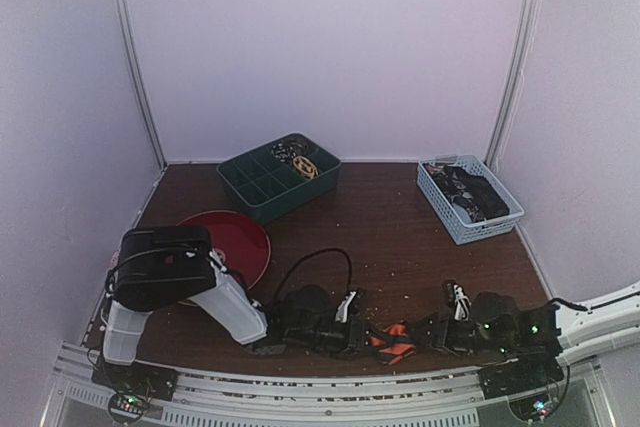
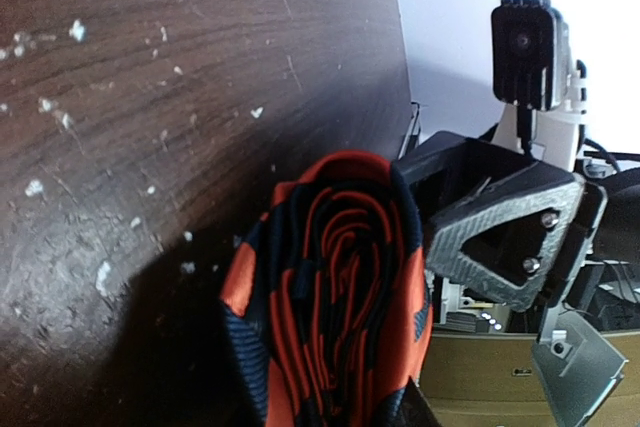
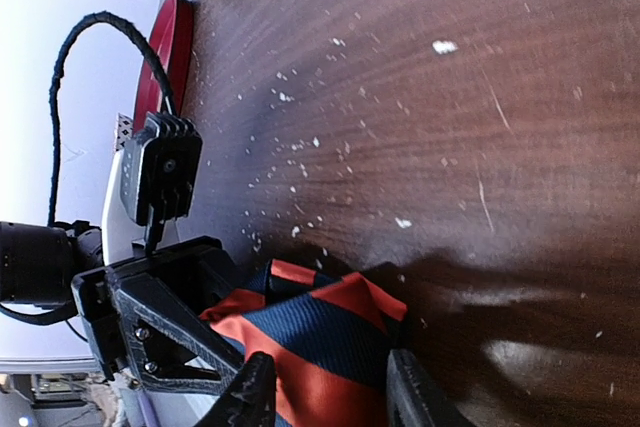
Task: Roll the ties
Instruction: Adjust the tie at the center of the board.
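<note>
A rolled tie, striped orange-red and dark blue, hangs at the table's near edge between my two grippers. The left wrist view looks into its coiled end, which is squeezed into a tall oval and fills my left gripper. In the right wrist view its outer stripes sit between the black fingers of my right gripper, which touch it on both sides. From above, the left gripper and right gripper face each other across the roll. More ties lie coiled in the green tray.
A light blue basket at the back right holds dark ties. A red plate lies at the left, beside the left arm. A black cable loops above the left wrist. Pale crumbs dot the dark wooden table.
</note>
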Controlling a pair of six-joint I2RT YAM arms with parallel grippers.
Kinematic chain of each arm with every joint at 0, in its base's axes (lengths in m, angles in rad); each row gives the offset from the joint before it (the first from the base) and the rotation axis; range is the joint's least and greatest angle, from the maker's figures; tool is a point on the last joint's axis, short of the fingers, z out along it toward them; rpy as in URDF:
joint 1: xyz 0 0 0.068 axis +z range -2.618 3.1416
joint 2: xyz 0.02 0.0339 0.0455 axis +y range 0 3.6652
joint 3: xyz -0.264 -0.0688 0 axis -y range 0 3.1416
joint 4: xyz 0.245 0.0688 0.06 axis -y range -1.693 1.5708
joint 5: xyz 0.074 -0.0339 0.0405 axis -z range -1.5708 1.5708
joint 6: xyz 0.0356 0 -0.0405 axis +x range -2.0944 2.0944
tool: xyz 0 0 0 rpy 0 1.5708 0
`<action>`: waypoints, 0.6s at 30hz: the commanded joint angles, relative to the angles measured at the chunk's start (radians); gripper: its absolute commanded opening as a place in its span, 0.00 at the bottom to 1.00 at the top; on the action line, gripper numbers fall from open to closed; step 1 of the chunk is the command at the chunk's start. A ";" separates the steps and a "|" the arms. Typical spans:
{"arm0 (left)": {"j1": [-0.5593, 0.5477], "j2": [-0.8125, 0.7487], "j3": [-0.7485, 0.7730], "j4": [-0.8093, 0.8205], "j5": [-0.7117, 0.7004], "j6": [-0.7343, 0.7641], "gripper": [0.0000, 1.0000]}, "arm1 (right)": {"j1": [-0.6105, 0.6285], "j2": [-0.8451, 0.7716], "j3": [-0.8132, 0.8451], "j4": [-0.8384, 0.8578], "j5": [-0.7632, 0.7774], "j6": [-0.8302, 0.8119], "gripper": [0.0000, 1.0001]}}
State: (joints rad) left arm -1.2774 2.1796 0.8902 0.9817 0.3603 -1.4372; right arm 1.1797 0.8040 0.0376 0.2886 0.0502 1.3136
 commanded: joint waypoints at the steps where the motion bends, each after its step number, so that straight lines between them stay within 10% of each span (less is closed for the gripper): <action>1: 0.008 -0.070 -0.008 -0.080 -0.034 0.118 0.27 | 0.008 -0.023 0.070 -0.093 0.098 -0.066 0.41; 18: 0.012 -0.044 -0.021 -0.009 -0.002 0.085 0.46 | 0.020 -0.268 0.105 -0.480 0.124 0.048 0.37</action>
State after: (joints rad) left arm -1.2705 2.1151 0.8879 0.8680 0.3443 -1.3170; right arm 1.1946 0.5560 0.1356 -0.0795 0.1635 1.3724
